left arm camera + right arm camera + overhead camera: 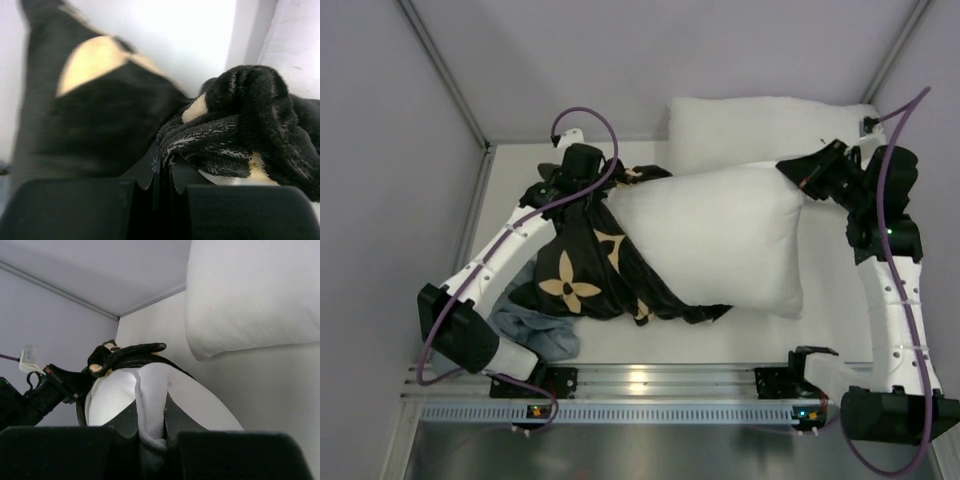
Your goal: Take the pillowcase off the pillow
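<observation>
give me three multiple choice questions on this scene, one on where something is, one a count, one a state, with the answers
1. Where does the blue-grey cloth lie?
A. at the near left, beside the pillowcase
B. at the far right corner
C. under the right arm

2. How many white pillows are in view?
A. one
B. two
C. three

3. What is the right gripper doing?
A. hanging open in the air
B. shut on the pillow
C. shut on the blue-grey cloth

Answers:
1 A: the top view shows it bunched at the near left, against the pillowcase.
2 B: there is the pillow partly in the pillowcase, and the other pillow behind it.
3 B: the right wrist view shows white fabric pinched between its fingers.
</observation>
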Controlling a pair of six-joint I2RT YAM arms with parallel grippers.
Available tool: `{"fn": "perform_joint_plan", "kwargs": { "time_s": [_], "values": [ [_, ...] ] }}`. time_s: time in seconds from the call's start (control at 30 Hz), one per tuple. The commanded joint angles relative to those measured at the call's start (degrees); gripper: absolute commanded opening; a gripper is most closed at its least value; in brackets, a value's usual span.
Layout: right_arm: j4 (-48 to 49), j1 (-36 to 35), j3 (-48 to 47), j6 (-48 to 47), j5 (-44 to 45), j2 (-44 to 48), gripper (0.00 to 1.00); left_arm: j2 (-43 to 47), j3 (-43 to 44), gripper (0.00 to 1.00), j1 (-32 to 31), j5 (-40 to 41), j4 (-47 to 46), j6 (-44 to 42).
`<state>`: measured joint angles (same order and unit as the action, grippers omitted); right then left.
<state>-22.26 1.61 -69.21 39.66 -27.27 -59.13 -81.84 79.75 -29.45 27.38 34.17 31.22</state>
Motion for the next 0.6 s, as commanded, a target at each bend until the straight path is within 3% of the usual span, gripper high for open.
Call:
{"fn": "perform_joint_plan", "kwargs": {
  "time_s": [0.0, 0.13, 0.23, 0.33, 0.37, 0.4, 0.43, 0.5, 0.57],
  "values": [
    [5.49, 9.87, -10.5, 0.69, 2.91, 3.76, 0.0, -0.86, 0.6, 0.0, 5.89, 8.22, 4.06, -0.11],
    [2.13, 19.47, -14.19, 0.94, 2.32, 2.89, 0.0, 2.56, -2.57, 0.0, 11.59, 3.85, 3.71, 0.07],
    [2.31, 24.66, -14.99, 2.79, -0.15, 1.22, 0.0, 3.97, -1.97, 0.0, 12.31, 0.67, 3.44, -1.69],
    [2.57, 26.52, -14.99, 2.88, -1.73, -0.19, 0.0, 5.28, -0.56, 0.0, 12.23, -10.37, 1.17, -5.63],
    [2.83, 26.52, -14.29, 2.97, -2.52, -0.54, 0.0, 5.29, -0.03, 0.09, 12.23, -15.55, 0.46, -7.3],
    [4.49, 26.52, -13.68, 3.84, -3.31, -1.07, 0.0, 5.12, 0.41, 0.61, 12.14, -22.38, 0.46, -7.93],
    [4.51, 26.52, -13.41, 3.93, -3.75, -1.51, 0.0, 4.94, 0.67, 0.77, 12.14, -24.19, 0.72, -7.5],
    [3.89, 26.78, -12.62, 3.76, -2.62, -2.56, 0.0, 5.9, -1.34, 0.98, 12.14, -25.01, 0.72, -5.74],
    [3.8, 26.96, -12.27, 3.84, -1.31, -3.79, 0.0, 7.75, -5.71, 0.99, 12.14, -22.73, 0.37, -3.38]
  ]
}}
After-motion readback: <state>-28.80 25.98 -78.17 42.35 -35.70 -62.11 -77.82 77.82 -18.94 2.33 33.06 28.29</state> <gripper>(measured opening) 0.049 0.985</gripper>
